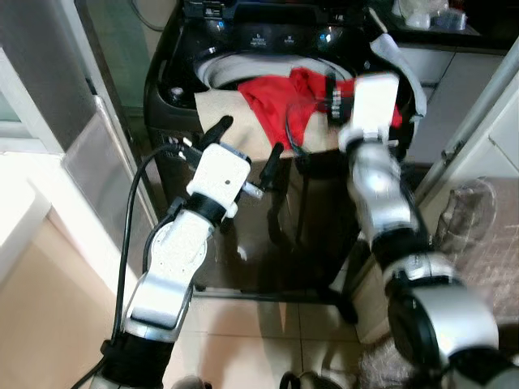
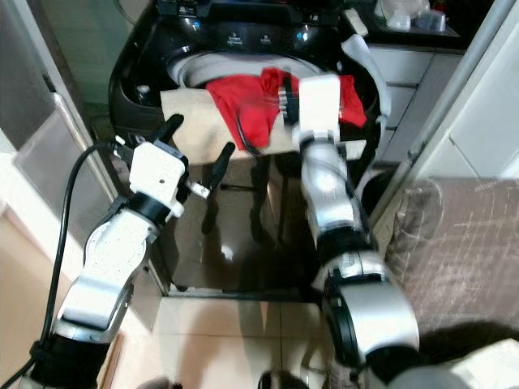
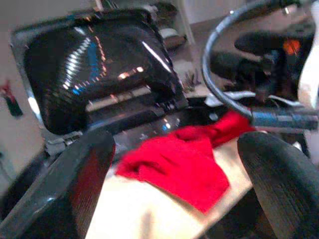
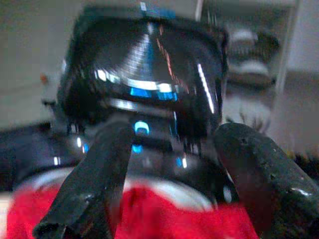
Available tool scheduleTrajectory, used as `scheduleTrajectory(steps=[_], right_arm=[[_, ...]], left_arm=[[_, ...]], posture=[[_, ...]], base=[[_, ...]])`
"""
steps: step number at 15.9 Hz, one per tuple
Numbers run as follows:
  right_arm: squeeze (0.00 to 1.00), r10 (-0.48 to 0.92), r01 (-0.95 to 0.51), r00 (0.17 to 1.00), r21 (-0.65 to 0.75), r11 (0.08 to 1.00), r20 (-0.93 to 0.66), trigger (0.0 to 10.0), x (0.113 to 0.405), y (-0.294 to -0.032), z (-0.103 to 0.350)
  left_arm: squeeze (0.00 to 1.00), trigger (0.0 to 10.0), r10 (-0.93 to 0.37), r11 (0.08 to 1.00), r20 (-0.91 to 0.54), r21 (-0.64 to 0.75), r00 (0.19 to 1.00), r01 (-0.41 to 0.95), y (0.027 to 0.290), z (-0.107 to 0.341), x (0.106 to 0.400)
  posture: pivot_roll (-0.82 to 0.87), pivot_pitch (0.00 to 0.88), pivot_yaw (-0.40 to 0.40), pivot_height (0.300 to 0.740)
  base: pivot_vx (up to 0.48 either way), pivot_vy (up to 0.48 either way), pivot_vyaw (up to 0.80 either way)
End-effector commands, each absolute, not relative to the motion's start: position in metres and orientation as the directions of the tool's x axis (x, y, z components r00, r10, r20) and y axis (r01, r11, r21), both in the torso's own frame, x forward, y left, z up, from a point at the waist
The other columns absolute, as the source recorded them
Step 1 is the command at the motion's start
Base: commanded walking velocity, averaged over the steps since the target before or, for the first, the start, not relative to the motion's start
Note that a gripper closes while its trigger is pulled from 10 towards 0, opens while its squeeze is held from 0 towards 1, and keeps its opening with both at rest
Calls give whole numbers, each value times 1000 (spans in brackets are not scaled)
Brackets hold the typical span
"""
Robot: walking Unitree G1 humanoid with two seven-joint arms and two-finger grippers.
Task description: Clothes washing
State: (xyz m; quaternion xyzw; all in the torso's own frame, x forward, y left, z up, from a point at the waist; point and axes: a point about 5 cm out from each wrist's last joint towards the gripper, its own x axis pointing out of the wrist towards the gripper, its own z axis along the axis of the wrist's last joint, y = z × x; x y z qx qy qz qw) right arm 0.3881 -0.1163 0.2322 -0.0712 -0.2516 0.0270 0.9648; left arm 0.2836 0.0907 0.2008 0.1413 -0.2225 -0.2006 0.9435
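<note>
A black top-loading washing machine [image 1: 243, 211] stands before me with its lid [image 3: 94, 64] up. A red garment [image 1: 280, 101] and a beige cloth [image 1: 231, 117] lie draped over the front rim of the drum opening. My left gripper [image 1: 246, 142] hangs open just in front of that rim, a little short of the beige cloth; in the left wrist view its fingers [image 3: 75, 189] frame the red garment [image 3: 174, 169]. My right wrist [image 1: 369, 101] is over the right part of the red garment. The right gripper [image 4: 169, 174] is open above the red fabric [image 4: 149, 214], facing the lit control panel [image 4: 142, 92].
The control panel [image 1: 268, 36] runs along the machine's back. A grey metal panel [image 1: 97, 154] leans at the left. White cabinets [image 1: 478, 121] and a clear container [image 1: 466, 207] on a black surface stand at the right. Tiled floor [image 1: 259, 332] lies below.
</note>
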Motion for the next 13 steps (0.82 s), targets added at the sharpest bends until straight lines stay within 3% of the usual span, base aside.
scheduleTrajectory(steps=[1,8,13], right_arm=[[0,80,-7,860,-145,989,504,10000,388,-121,238],[0,114,-74,864,-100,992,490,10000,392,-117,252],[0,207,-240,938,90,967,279,10000,395,-119,238]], left_arm=[[0,10000,-440,882,416,368,796,295,89,213,282],[0,10000,-428,890,451,363,783,277,90,219,279],[0,10000,-395,904,465,353,792,243,95,222,278]], posture=[[40,22,-14,731],[49,25,-31,731],[48,43,-29,731]], base=[[431,0,0],[431,0,0],[0,0,0]])
